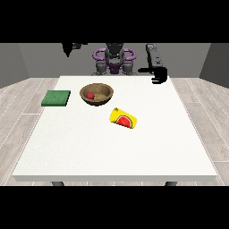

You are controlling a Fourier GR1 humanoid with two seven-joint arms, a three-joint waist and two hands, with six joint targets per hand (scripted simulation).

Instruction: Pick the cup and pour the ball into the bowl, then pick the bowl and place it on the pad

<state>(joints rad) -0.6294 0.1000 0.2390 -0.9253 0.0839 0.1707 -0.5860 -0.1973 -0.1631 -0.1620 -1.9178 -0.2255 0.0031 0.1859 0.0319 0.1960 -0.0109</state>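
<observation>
Bowl (96,94) with ball (90,95) well apart from fingers (157,81)

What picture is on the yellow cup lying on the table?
A red watermelon slice with a green rind on the yellow cup, seen in the front view.

Hand at the view's left (68,48): mostly cut off by the top band, fingers unreadable.
Robot (114,58): head cut off up top.
Table legs (57,183): only stubs show below.
</observation>
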